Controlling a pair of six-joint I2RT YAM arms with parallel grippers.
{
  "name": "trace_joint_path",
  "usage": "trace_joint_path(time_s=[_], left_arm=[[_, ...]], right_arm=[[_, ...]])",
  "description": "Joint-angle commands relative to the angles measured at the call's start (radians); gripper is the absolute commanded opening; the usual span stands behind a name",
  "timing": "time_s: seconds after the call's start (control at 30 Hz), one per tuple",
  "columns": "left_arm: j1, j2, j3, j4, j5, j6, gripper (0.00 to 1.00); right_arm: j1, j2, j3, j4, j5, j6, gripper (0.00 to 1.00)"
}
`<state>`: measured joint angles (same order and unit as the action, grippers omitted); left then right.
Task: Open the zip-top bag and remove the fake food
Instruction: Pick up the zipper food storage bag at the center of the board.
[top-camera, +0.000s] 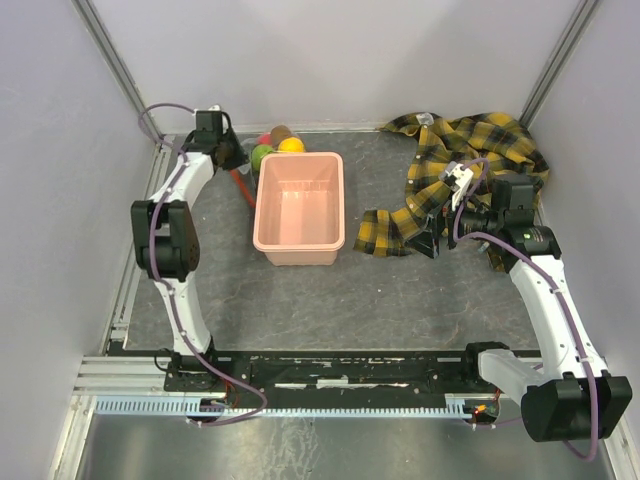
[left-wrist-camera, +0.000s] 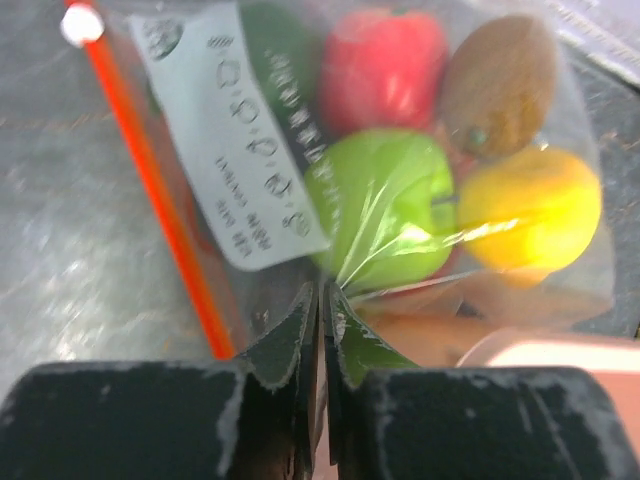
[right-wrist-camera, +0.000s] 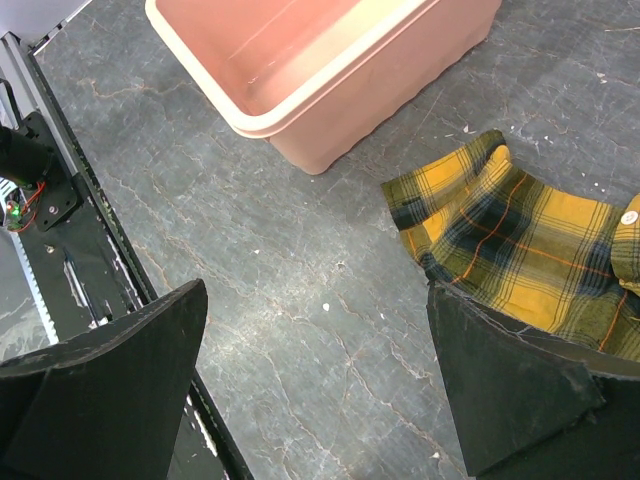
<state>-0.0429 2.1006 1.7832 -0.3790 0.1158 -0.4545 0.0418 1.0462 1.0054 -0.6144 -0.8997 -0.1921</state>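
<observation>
The zip-top bag (left-wrist-camera: 235, 170) lies at the back left beside the pink tub, clear with a white label and an orange-red zip strip (left-wrist-camera: 150, 180). Inside it is the fake food: a light green apple (left-wrist-camera: 385, 205), a red fruit (left-wrist-camera: 385, 65), a brown kiwi (left-wrist-camera: 498, 85), a yellow-orange fruit (left-wrist-camera: 530, 210) and a dark green piece (left-wrist-camera: 275, 50). In the top view the bag (top-camera: 272, 146) shows behind the tub. My left gripper (left-wrist-camera: 323, 300) is shut on a fold of the bag's plastic near the apple; it also shows in the top view (top-camera: 232, 155). My right gripper (right-wrist-camera: 315, 300) is open and empty over the edge of the plaid shirt; it also shows in the top view (top-camera: 437, 232).
The pink tub (top-camera: 298, 208) stands empty at mid-table, also in the right wrist view (right-wrist-camera: 330, 90) and at the corner of the left wrist view (left-wrist-camera: 560, 352). A yellow-and-black plaid shirt (top-camera: 470, 160) lies crumpled at the back right, its edge beside my right finger (right-wrist-camera: 520, 240).
</observation>
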Motion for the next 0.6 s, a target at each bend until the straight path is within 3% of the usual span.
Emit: trace_joint_path(time_s=[0.0, 0.33, 0.47, 0.57], left_arm=[[0.038, -0.171, -0.165, 0.073, -0.06, 0.032, 0.05], [0.062, -0.416, -0.497, 0.217, -0.025, -0.031, 0.04], [0.087, -0.459, -0.685, 0.401, 0.124, -0.216, 0.48], [0.124, -0.407, -0.793, 0.637, 0.268, -0.36, 0.59]], right_arm=[[0.001, -0.017, 0.015, 0.009, -0.02, -0.017, 0.99], [0.0, -0.025, 0.015, 0.01, -0.032, -0.011, 0.99], [0.0, -0.022, 0.013, 0.011, -0.037, -0.008, 0.99], [0.0, -0.013, 0.011, 0.012, -0.035, -0.008, 0.99]])
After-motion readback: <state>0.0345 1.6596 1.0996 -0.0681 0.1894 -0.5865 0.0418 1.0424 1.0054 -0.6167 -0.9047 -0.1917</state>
